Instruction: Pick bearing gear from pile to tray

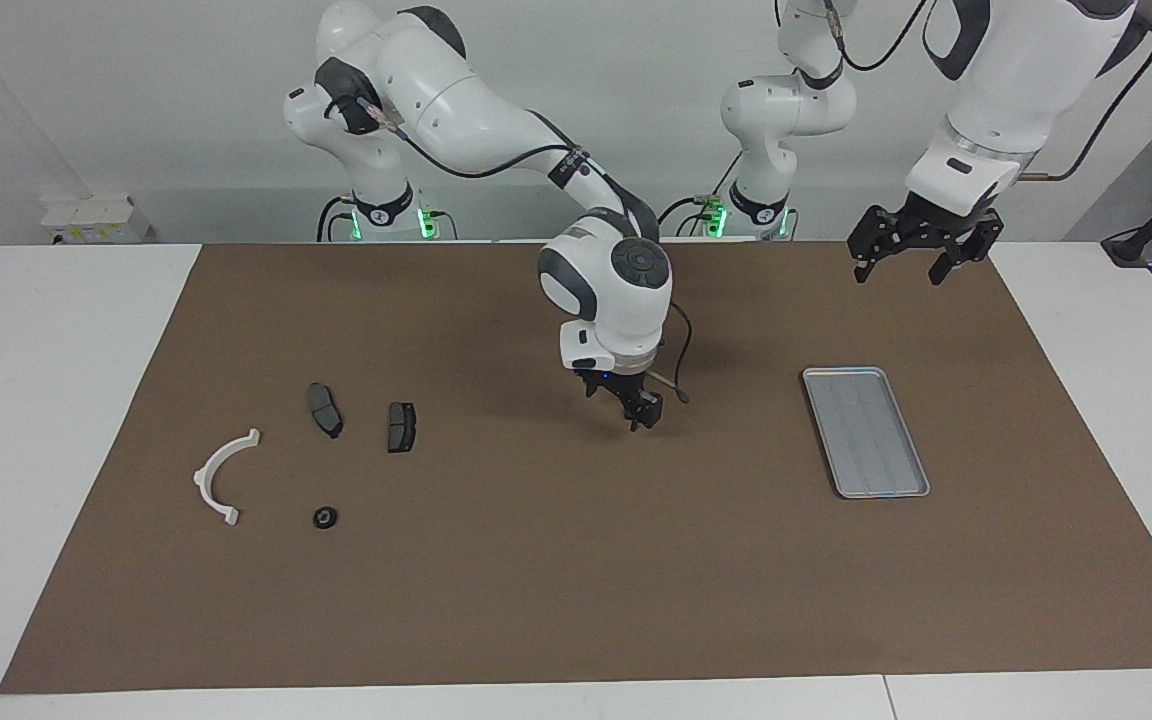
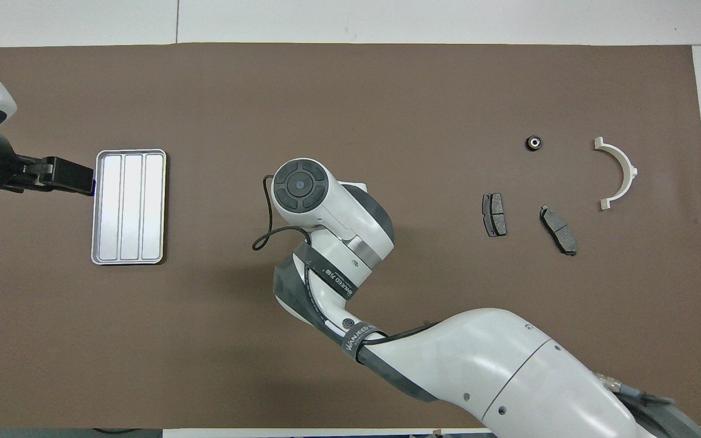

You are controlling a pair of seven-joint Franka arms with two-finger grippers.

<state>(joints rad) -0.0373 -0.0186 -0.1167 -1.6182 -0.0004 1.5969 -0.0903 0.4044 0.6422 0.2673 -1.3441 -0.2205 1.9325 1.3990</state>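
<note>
The pile lies toward the right arm's end of the table: a white arc bracket (image 1: 224, 476) (image 2: 619, 173), two dark brake pads (image 1: 325, 409) (image 1: 400, 427) (image 2: 559, 230) (image 2: 494, 214), and one small black round piece (image 1: 325, 517) (image 2: 533, 143). The silver tray (image 1: 866, 432) (image 2: 128, 207) lies toward the left arm's end and holds nothing. My right gripper (image 1: 639, 408) hangs low over the bare mat between pile and tray; the overhead view hides it under its wrist. My left gripper (image 1: 899, 270) (image 2: 76, 177) is open and raised beside the tray's edge.
A brown mat (image 1: 576, 580) covers the table, with white table margins around it. The right arm's cable loops beside its wrist (image 2: 265, 231).
</note>
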